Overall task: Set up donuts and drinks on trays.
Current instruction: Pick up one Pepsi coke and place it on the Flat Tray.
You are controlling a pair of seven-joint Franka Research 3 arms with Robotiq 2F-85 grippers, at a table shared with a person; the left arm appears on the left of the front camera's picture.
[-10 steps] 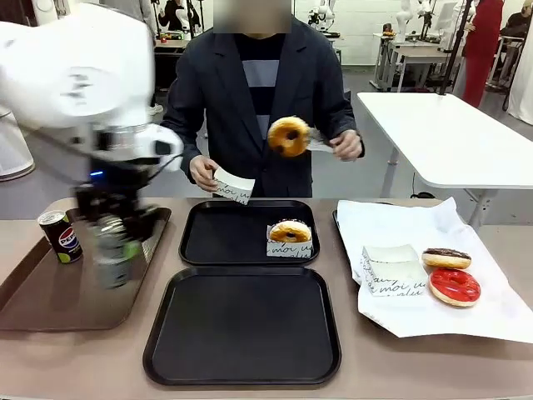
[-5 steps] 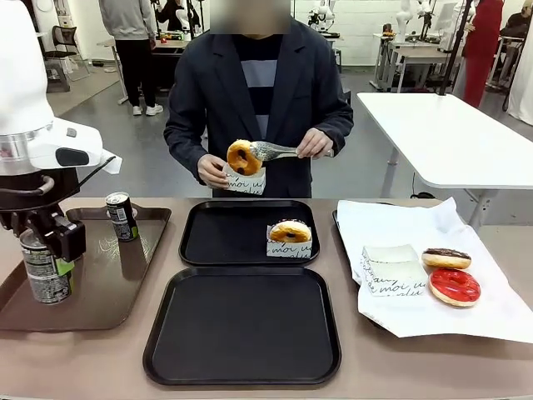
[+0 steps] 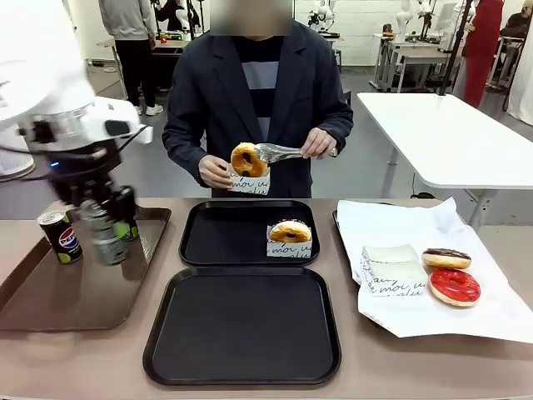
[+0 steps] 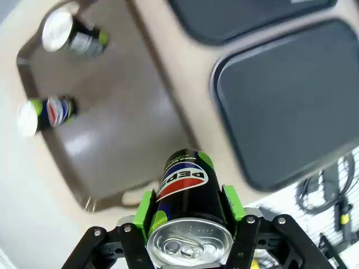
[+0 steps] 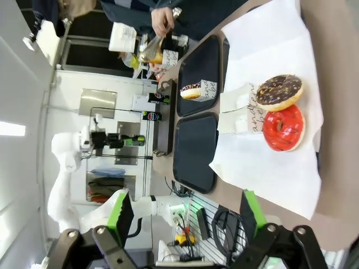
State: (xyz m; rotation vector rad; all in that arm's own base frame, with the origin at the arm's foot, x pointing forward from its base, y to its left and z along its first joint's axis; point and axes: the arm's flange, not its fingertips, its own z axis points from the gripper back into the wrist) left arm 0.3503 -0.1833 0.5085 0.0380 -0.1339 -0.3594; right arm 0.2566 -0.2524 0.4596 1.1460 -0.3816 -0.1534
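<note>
My left gripper (image 3: pixel 104 236) hangs above the brown tray (image 3: pixel 50 308), shut on a Pepsi can (image 3: pixel 107 243). In the left wrist view the green pads of that gripper (image 4: pixel 189 207) clamp this can (image 4: pixel 185 182) on both sides. A second Pepsi can (image 3: pixel 60 236) stands on the brown tray. Two black trays lie in the middle: the far one (image 3: pixel 225 237) holds a sleeved yellow-glazed donut (image 3: pixel 290 232), the near one (image 3: pixel 241 325) is bare. Across the table, a person lowers a donut (image 3: pixel 249 158) with tongs into a paper sleeve. My right gripper (image 5: pixel 188 224) is open and holds nothing.
White paper (image 3: pixel 491 308) at the right carries a chocolate donut (image 3: pixel 446 257), a red donut (image 3: pixel 455 286) and an empty sleeve (image 3: pixel 391 271). In the left wrist view, a dark can (image 4: pixel 70 33) stands on the brown tray (image 4: pixel 129 129) beside the Pepsi can (image 4: pixel 47 112).
My left gripper swung far left with its can, then back right and higher over the brown tray. The person brought the tonged donut down to the sleeve.
</note>
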